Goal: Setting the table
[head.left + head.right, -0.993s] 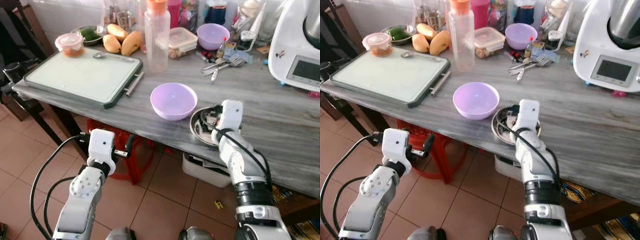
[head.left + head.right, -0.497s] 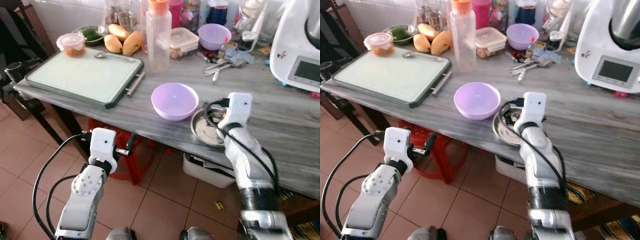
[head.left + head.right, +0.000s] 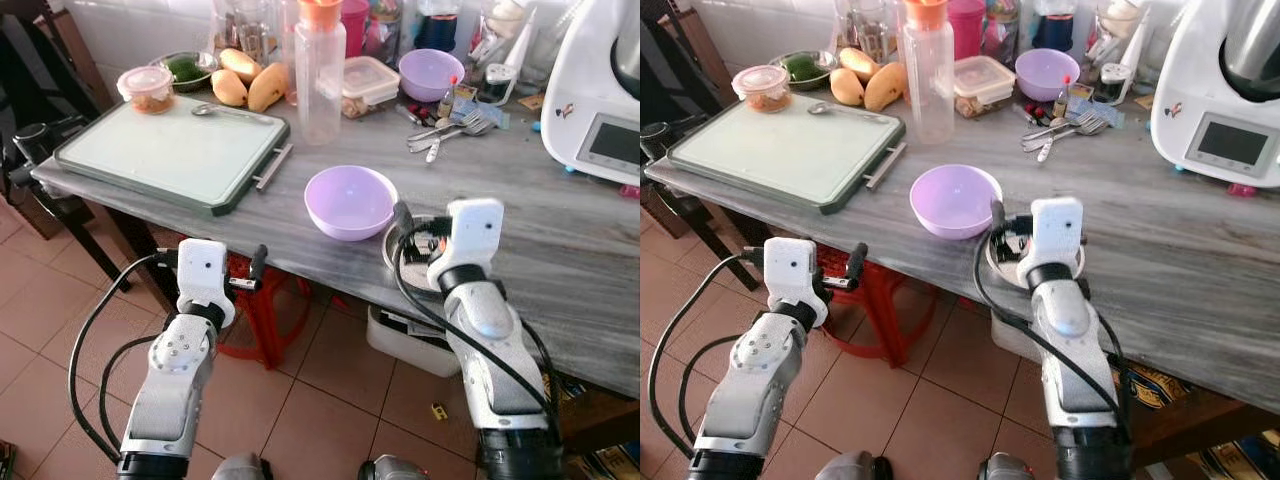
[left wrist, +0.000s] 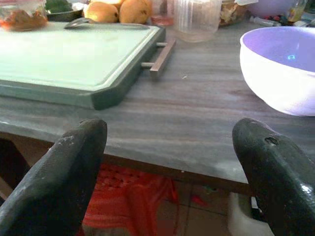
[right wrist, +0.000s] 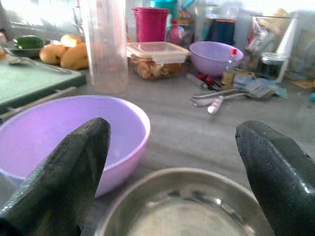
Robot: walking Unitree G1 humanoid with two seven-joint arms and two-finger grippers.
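While the right arm's wrist housing covers much of it from the head views, a round metal bowl sits near the front edge of the grey table, just beside a lilac bowl; whether the two bowls touch cannot be told. In the right wrist view the metal bowl lies low between the two black fingers, its lower rim cut off by the frame edge. The right tool is spread wide with nothing between its fingers, hovering just above the metal bowl. The right arm rises from below, its forearm bent up over the table edge.

The left tool is also released, fingers well apart, holding nothing. It hangs in front of the table edge and slightly above the tabletop, pointing toward the lilac bowl and the cutting board. The left arm is bent at the elbow, forearm angled upward, over the tiled floor. A red stool under the table is blurred and partly hidden.

Further back stand a clear bottle with an orange cap, mangoes, a lidded food box, a second lilac bowl, and loose cutlery. A white kitchen machine is cut off at the right edge.
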